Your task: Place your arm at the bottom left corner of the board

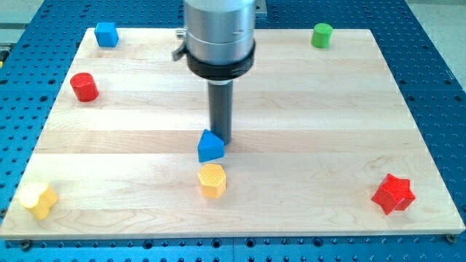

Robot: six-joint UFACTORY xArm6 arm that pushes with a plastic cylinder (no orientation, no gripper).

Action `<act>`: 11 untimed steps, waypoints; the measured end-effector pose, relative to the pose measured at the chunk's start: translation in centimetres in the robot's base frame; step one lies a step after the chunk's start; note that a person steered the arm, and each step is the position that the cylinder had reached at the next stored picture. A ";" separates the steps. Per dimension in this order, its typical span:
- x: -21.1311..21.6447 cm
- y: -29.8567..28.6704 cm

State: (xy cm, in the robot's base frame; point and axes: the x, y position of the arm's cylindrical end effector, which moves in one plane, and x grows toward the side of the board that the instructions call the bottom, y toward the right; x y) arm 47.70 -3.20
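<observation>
Rod only on our arm, no jaws to spread or pinch. My tip (pixel 222 140) touches the blue block (pixel 210 146), just toward the view's top-right of it. Yellow hexagonal block (pixel 212 180) sits just below. The board (pixel 306 145)'s bottom left corner, far to the view's lower left, holds a pale yellow block (pixel 38 199). Red cylinder (pixel 84 86), blue cube (pixel 106 34), green cylinder (pixel 322 35), red star (pixel 393 193) lie well apart.

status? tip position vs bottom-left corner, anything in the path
My tip mid-board, touching blue block. Bottom-left corner of board not reached. Pale yellow block sits by that corner.
</observation>
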 end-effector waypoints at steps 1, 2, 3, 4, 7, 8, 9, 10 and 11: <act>3.0 -4.6; 1.2 -7.8; 4.3 -14.3; 4.1 -22.9; 7.2 -27.3; 7.4 -27.3; 11.0 -27.2; 13.9 -26.4; 13.3 -25.1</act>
